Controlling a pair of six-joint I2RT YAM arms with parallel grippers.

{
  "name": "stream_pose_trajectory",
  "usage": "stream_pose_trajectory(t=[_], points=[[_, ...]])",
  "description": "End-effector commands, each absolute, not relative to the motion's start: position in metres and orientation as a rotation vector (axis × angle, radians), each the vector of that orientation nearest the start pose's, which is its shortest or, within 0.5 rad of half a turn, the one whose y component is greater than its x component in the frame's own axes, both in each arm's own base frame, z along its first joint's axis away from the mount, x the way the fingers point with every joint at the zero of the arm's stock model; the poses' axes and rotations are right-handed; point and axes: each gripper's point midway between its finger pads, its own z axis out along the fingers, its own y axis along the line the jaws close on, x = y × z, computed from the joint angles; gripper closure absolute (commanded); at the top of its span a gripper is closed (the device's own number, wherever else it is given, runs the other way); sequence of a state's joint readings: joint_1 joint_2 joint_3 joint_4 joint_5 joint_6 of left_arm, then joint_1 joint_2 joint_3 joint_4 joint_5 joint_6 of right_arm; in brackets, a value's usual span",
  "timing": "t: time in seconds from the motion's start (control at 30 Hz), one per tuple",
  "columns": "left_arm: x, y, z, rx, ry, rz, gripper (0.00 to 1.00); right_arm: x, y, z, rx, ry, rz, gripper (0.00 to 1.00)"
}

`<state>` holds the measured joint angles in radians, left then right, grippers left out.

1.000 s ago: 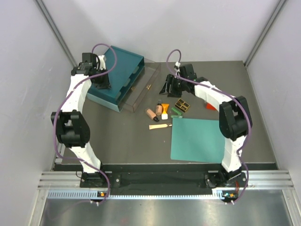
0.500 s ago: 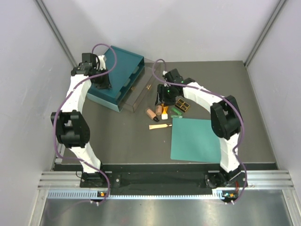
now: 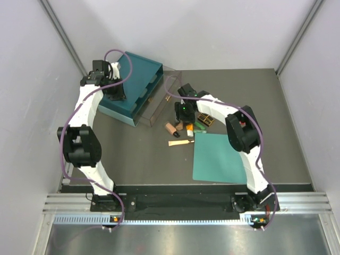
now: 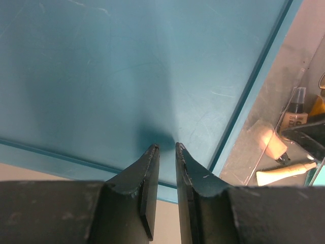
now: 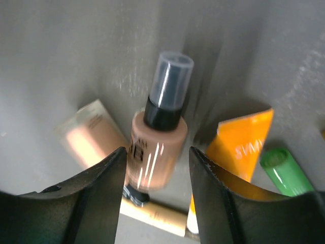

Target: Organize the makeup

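Observation:
The makeup lies in a cluster at mid-table. A tan-brown bottle with a dark cap (image 5: 158, 145) stands between the open fingers of my right gripper (image 5: 157, 152), which hovers above it (image 3: 180, 112); contact is not visible. A second tan bottle (image 5: 91, 134) lies to its left. The orange tube (image 5: 242, 145), slim green tube (image 5: 283, 172) and beige stick (image 5: 155, 214) lie close by. The dark palette (image 3: 206, 119) lies just right of them. My left gripper (image 4: 166, 147) is shut, a thin gap at the tips, empty, over the teal box (image 4: 127, 76).
A clear open drawer (image 3: 159, 101) sticks out of the teal box (image 3: 139, 74) toward the makeup, with a small gold item inside. A flat teal mat (image 3: 223, 158) lies in front of the cluster. Grey walls close in on both sides.
My right arm has swung left and forward, from behind the palette to over the standing tan bottle. The left arm has not moved.

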<state>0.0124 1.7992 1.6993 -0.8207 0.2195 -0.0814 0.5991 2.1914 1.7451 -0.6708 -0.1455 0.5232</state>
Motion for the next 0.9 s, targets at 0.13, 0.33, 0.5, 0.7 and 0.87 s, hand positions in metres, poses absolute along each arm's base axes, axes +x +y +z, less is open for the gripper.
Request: stream_pose_trajectory(t=[0.13, 0.33, 0.5, 0.7, 0.87], points=[[0.411, -0.030, 0.143, -0.051, 2.682, -0.259, 0.74, 0.385, 0.315, 0.036, -0.205, 2.747, 0.304, 0.98], [0.409, -0.029, 0.141, -0.065, 2.686, -0.256, 0.74, 0.393, 0.293, 0.082, -0.187, 2.631, 0.221, 1.00], [0.408, -0.030, 0.140, -0.074, 2.689, -0.258, 0.74, 0.409, 0.264, 0.128, -0.046, 2.530, 0.202, 1.00], [0.409, -0.027, 0.144, -0.080, 2.665, -0.238, 0.74, 0.441, 0.250, 0.200, 0.028, 2.314, 0.196, 1.00], [0.408, -0.027, 0.145, -0.095, 2.664, -0.235, 0.74, 0.456, 0.280, 0.252, -0.036, 2.176, 0.384, 1.00]])
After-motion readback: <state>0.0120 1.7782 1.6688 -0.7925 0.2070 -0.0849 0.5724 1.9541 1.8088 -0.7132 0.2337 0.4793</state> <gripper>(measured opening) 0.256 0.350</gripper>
